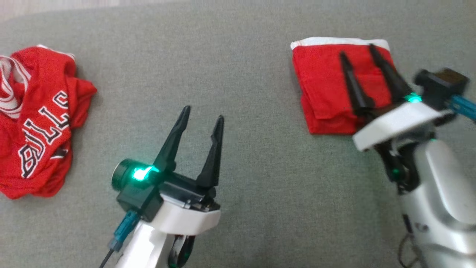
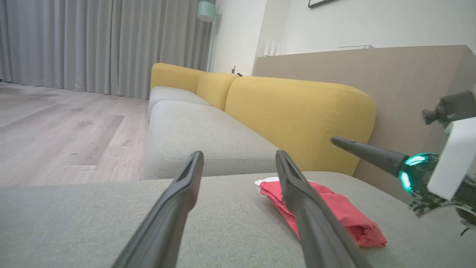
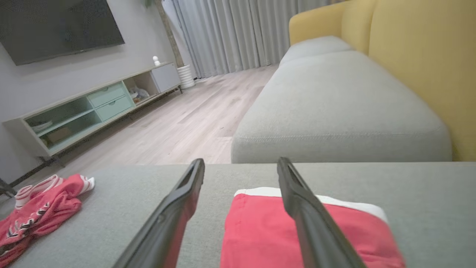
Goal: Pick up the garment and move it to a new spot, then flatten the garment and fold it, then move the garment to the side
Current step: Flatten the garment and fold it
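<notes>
Garment point(image 1: 327, 93): red, folded to a compact square with a white band along the far edge, lying flat on the right part of a grey seat cushion point(image 1: 260, 178).

Beyond that cushion, a second grey sofa seat point(image 3: 334, 111) with mustard-yellow backrests point(image 2: 297, 119). Further off, pale wood floor point(image 3: 178, 126), then grey floor-length curtains point(image 2: 93, 44). Along the far wall, a low media unit point(image 3: 93, 108) with mint-green drawers, and a dark screen point(image 3: 55, 26) mounted above.

Nearest the head camera, left gripper point(image 1: 203, 112): fingers spread wide, nothing between them, poised over bare cushion near the centre. Right gripper point(image 1: 356, 50): likewise spread, gripping nothing, hovering just above the folded cloth and hiding part of it from the head camera; slightly blurred.

Well apart, at the cushion's left end, a crumpled red jersey point(image 1: 41, 123) with "BULLS" lettering and white striped trim.
</notes>
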{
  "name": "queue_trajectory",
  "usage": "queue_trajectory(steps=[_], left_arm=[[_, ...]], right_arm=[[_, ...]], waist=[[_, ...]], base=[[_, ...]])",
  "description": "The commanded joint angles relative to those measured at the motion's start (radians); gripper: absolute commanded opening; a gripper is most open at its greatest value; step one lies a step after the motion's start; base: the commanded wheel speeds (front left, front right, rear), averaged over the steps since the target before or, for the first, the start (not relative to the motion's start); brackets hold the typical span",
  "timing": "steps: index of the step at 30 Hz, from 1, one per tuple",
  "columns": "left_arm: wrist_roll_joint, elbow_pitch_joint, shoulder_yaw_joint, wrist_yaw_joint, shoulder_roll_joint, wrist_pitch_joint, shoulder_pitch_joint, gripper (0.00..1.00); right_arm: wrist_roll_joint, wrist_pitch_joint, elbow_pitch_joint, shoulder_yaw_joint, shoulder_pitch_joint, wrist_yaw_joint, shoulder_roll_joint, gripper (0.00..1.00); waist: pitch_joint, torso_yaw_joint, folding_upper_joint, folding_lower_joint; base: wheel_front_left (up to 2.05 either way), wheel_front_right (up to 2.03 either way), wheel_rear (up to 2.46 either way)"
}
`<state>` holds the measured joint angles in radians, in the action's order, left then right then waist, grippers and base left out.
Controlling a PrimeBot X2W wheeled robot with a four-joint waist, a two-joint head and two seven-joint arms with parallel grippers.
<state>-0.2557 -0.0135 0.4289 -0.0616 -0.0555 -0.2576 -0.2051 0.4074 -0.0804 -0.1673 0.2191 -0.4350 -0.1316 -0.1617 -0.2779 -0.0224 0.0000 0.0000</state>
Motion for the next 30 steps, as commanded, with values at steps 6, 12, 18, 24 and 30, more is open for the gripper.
queue_trajectory(steps=[6, 12, 18, 24, 30], left_arm=[[-0.01, 0.029, -0.082, 0.03, 0.005, -0.004, 0.069, 1.0], [0.004, 0.012, -0.14, 0.064, 0.005, -0.004, 0.161, 1.0], [0.028, 0.004, -0.205, 0.099, 0.005, -0.004, 0.246, 1.0], [0.039, 0.005, -0.238, 0.127, 0.005, -0.004, 0.292, 1.0], [0.043, -0.001, -0.25, 0.113, 0.005, -0.004, 0.323, 1.0]], right_arm=[[-0.01, 0.153, 0.038, -0.029, 0.139, 0.001, -0.081, 1.0], [0.022, 0.309, -0.031, -0.001, 0.283, 0.001, -0.114, 1.0], [0.013, 0.341, -0.106, 0.024, 0.377, 0.001, -0.092, 1.0], [-0.011, 0.342, -0.106, 0.015, 0.413, 0.001, -0.061, 1.0], [-0.043, 0.342, -0.1, 0.001, 0.429, 0.001, -0.043, 1.0]], waist=[[0.103, 0.007, 0.0, 0.0], [0.207, 0.009, 0.0, 0.0], [0.282, 0.01, 0.0, 0.0], [0.3, 0.009, 0.0, 0.0], [0.302, 0.008, 0.0, 0.0]], base=[[0.0, 0.0, 0.0], [0.0, 0.0, 0.0], [0.0, 0.0, 0.0], [0.0, 0.0, 0.0], [0.0, 0.0, 0.0]])
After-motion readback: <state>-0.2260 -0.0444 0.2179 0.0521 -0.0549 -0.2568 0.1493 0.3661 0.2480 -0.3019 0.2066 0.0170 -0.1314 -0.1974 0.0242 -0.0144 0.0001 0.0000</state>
